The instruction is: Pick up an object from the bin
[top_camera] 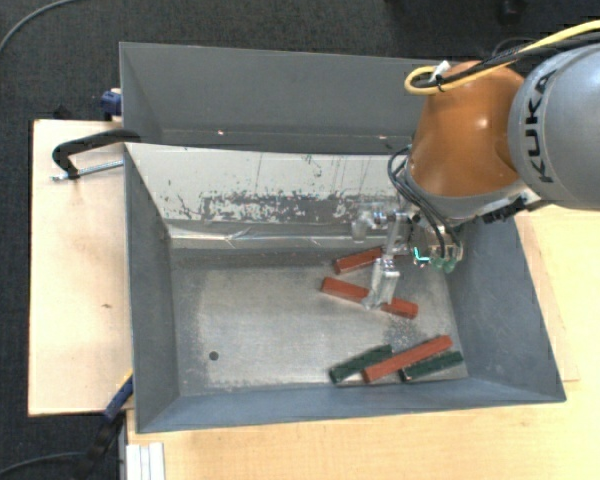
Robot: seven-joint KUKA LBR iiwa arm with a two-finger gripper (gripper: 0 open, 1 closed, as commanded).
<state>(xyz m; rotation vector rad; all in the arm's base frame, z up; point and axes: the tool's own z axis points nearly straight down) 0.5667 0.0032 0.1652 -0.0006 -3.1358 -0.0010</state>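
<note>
Grey metal bin (pixel 150 268) seen from above, with the arm (pixel 570 118) entering from the right. The orange cover (pixel 465 133) on the wrist hangs over the far right part of the bin, and the jaws reach down from it to the floor, right of centre.

The jaws stand among red bars. A left red piece (pixel 342 290) shows just to their left and a right red piece (pixel 401 309) just to their right. Both slant the same way and lie in line, so that they may be one bar crossed by the jaws. Whether they are one bar or two cannot be told. A far red bar (pixel 356 262) lies just beyond, its right end hidden behind the jaws.

Whether the jaws are open or closed cannot be told, nor whether they have hold of anything.

Apart from this group, against the near wall, three bars lie side by side and touching: a left green bar (pixel 360 366), a near red bar (pixel 408 358) slanting up to the right, and a right green bar (pixel 432 366). A small dark spot (pixel 213 356) marks the floor in the near left part.
</note>
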